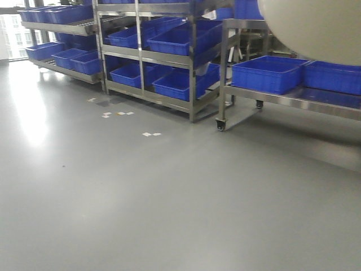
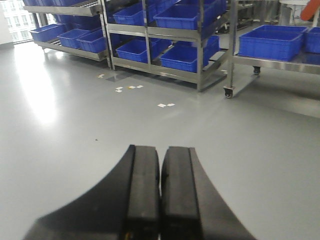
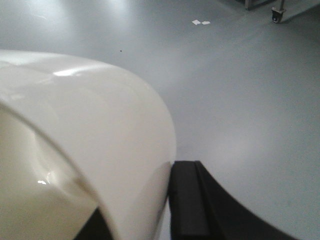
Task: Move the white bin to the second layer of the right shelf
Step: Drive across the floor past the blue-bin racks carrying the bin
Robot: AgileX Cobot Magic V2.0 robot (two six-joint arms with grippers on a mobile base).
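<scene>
The front and left wrist views both look across the grey floor at the far blue crates up top, while the right wrist view looks down, right beside the white bin.

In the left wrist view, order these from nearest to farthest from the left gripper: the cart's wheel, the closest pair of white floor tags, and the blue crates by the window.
From the left gripper:
1. White floor tags, on the floor straight ahead.
2. Cart wheel, ahead to the right.
3. Window crates, far left on the low shelf.
</scene>
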